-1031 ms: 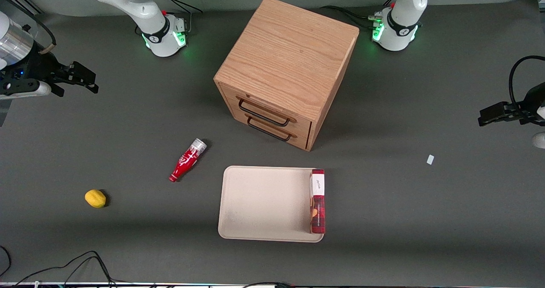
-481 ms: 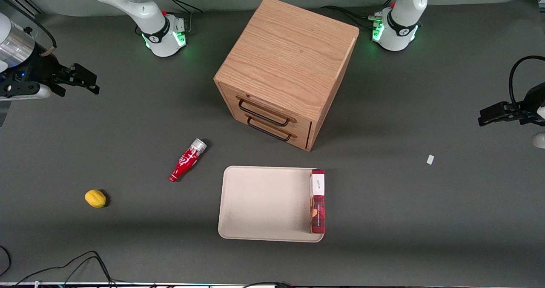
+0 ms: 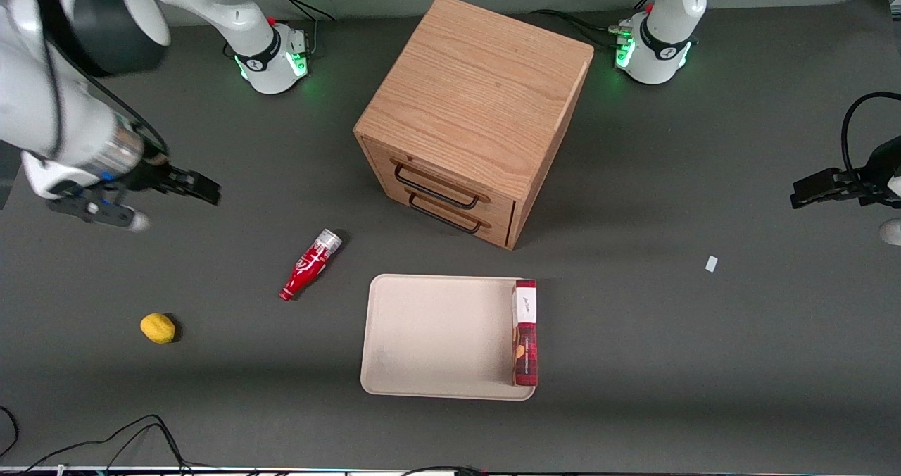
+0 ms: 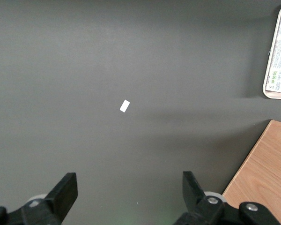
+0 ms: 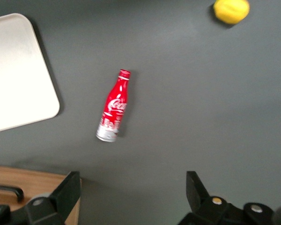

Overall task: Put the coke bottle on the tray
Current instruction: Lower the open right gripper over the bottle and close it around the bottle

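Lying on its side on the dark table, the coke bottle (image 3: 310, 264) rests beside the tray (image 3: 436, 335) without touching it, its silver base toward the wooden cabinet (image 3: 473, 117). The gripper (image 3: 200, 189) hangs above the table, well apart from the bottle, fingers spread with nothing between them. A lemon (image 3: 158, 328) sits toward the working arm's end.

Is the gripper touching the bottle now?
Apart. In the front view the gripper, open, hangs toward the working arm's end of the table, with bare table between it and the lying bottle. The right wrist view also shows the bottle clear of its fingers.
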Controlling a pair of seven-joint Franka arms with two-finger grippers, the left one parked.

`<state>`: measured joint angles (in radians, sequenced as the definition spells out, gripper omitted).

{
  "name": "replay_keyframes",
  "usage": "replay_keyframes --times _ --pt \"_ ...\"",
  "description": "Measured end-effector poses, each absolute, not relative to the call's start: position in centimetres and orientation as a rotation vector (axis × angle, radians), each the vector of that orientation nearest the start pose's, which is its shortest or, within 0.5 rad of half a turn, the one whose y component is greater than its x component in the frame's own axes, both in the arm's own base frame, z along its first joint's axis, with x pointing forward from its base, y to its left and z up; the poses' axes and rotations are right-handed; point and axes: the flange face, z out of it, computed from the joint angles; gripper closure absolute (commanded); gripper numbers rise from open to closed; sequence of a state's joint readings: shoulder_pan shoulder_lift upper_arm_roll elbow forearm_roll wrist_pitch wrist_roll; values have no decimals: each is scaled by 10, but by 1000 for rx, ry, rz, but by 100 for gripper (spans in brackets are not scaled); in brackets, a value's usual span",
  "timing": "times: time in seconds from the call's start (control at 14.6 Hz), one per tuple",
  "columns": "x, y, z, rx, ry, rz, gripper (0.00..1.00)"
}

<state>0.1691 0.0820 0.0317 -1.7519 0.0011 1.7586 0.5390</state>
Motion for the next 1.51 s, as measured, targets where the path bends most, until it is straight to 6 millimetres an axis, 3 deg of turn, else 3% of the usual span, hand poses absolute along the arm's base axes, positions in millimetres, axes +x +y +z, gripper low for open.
replay_keyframes --times 0.27,0.48,0.69,0.96,1.17,1.31,1.51 --pt "598 130 423 -3069 781 121 0" --pt "606 147 355 -3017 939 119 0" --pt "601 168 295 -2968 1019 97 0" --pt "581 167 221 -2967 1081 82 0" --pt "574 165 193 -2982 1102 133 0" --pt "574 164 190 -2979 1105 130 0" --pt "576 165 191 -2971 1104 113 13"
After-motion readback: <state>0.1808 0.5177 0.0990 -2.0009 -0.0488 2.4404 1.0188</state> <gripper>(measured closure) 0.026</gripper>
